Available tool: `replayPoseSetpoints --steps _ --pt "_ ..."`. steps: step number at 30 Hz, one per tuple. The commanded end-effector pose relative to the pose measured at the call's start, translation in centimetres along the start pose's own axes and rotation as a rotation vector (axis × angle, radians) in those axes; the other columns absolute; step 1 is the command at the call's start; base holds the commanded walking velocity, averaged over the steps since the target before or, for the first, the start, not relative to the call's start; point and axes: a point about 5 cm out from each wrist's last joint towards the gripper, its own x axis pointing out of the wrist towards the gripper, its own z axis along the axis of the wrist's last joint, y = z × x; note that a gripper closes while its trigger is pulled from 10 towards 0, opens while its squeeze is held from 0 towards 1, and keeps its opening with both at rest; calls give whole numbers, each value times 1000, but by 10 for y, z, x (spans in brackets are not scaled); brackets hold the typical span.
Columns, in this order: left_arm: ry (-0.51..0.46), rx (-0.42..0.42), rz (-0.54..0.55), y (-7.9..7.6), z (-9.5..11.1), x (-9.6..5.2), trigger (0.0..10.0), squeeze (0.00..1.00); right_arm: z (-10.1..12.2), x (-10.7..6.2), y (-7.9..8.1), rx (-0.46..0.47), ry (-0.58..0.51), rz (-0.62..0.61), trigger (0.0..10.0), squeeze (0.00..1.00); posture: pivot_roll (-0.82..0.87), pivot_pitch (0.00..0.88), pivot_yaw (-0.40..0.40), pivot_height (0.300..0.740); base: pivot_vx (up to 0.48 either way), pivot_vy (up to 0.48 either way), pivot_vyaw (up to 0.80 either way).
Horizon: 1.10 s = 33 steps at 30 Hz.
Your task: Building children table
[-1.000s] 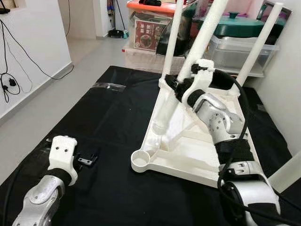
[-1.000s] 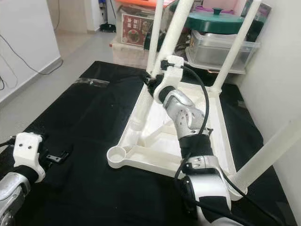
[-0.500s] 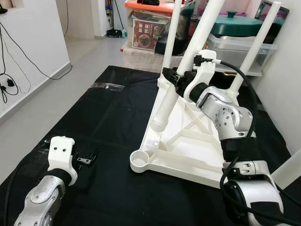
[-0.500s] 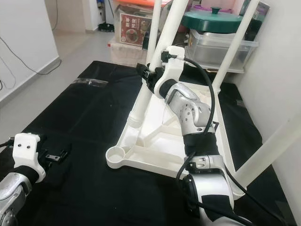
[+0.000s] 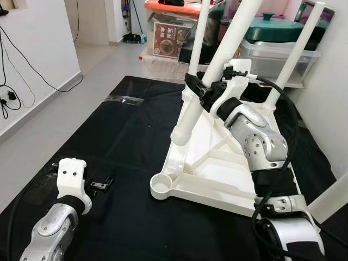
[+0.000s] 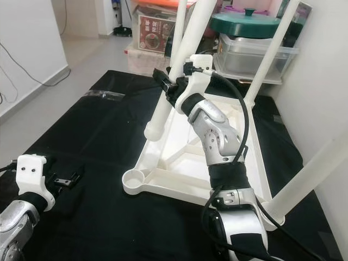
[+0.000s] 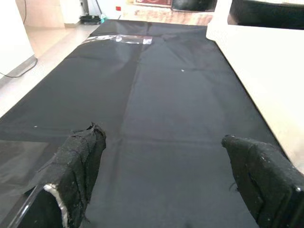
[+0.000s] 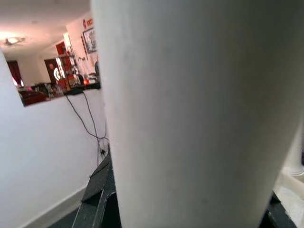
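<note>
- Here, a white table leg (image 5: pixel 209 70) is being pinched by the right gripper (image 5: pixel 202 89), its fingers pressed against the tube, with the leg's lower end hanging tilted above the upturned white tabletop (image 5: pixel 217 163) on the black mat (image 5: pixel 125 136).
- The empty corner socket (image 5: pixel 161 187) is lying nearest; the leg is probably being carried toward it, though this is a judgement.
- The leg is best being brought upright over the socket before it is pushed down.
- The left gripper (image 7: pixel 161 175) is being held spread wide, low over the mat.
</note>
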Motion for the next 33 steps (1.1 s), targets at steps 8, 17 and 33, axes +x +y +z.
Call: replayPoseSetpoints --steps 8,17,33 --pt "-11 -21 -32 -7 1 1 10000 0 -4 -7 4 22 -10 21 10000 0 134 0 -95 740 0 420 -700" --pt "-20 -21 -28 -7 1 1 10000 0 -14 -5 11 -28 48 35 10000 0 141 0 -98 740 0 0 0" --pt "45 236 -163 -15 -11 0 10000 0 -35 -12 -5 -209 175 -81 10000 0 147 0 -102 740 0 0 0"
